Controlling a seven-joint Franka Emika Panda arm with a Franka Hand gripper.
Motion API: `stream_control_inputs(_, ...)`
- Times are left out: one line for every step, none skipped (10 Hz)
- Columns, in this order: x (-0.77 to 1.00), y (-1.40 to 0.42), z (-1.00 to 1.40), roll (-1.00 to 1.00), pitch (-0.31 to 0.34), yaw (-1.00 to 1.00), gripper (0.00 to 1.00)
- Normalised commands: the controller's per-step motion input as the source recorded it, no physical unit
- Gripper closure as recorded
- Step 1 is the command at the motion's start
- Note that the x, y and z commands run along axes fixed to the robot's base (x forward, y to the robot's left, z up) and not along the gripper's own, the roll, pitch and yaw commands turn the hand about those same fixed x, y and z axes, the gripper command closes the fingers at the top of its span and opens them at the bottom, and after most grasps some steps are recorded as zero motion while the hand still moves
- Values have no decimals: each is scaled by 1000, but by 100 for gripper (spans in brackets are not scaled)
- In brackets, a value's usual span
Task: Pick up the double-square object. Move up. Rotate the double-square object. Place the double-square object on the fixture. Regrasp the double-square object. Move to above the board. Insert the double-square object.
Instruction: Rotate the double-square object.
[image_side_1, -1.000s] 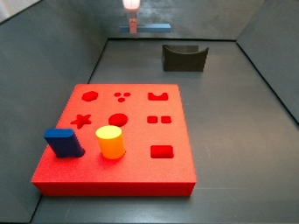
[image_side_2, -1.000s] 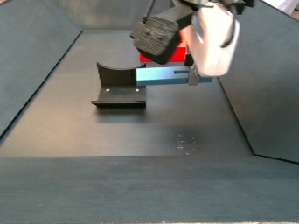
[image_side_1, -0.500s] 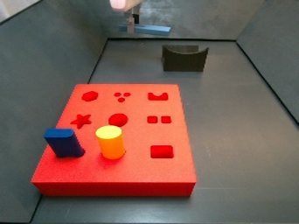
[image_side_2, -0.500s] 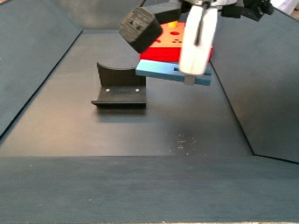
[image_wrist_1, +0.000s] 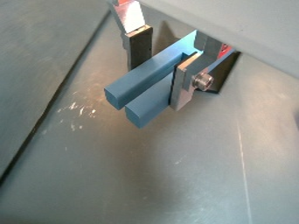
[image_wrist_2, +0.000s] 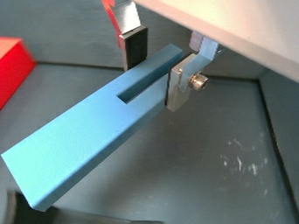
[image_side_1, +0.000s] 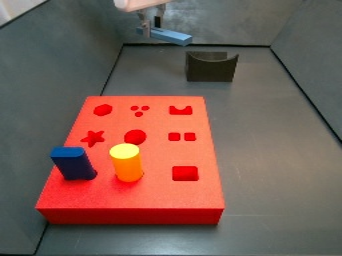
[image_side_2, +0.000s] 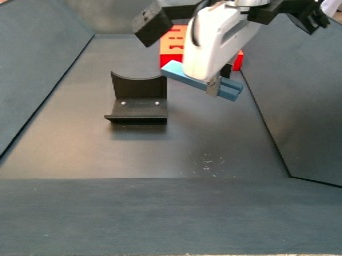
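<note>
Bar (image_wrist_2: 87, 140) is up in the air, tilted, clamped in the pincer (image_wrist_2: 158, 66) near the fixture (image_side_2: 135, 98). Pickup and lift look done; rotation seems underway. Fixture placement, regrasp and board (image_side_1: 134, 165) insertion remain.

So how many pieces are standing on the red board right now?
2: the dark-blue block and the yellow cylinder, both near the board's front-left edge. The gripper holds the double-square object aloft.
</note>
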Motion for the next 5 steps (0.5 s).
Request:
stream_control_inputs(36,20,-19,-25,-15,-1000,100)
stream_control_inputs(36,20,-20,-26,-16,-1000,100)
stream_control_inputs(36,20,-20,-30,-18,-1000,100)
stream_control_inputs(35,21,-20,-32,-19,-1000,100)
stream_control_inputs(35,21,-20,-36,-22,-1000,100)
